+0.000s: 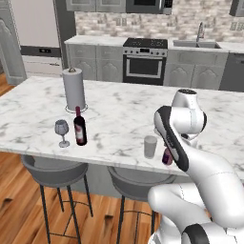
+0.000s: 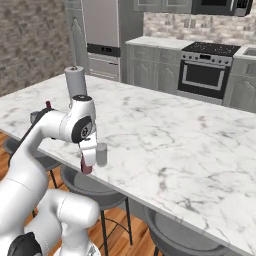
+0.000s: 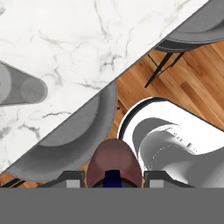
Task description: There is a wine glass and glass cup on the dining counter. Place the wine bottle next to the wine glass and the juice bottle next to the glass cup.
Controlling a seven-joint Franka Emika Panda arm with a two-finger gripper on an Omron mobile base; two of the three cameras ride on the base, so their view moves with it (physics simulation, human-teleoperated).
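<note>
Wine bottle stands just beside the wine glass on the counter: done. My jaws clench the juice bottle near the glass cup, at the counter's edge; setting down remains.

I find no legible text, brand, number or sign in any view. The wine bottle carries a pale reddish label, but I can make out no characters on it. The oven shows small control marks along its panel, too blurred for me to read.
</note>
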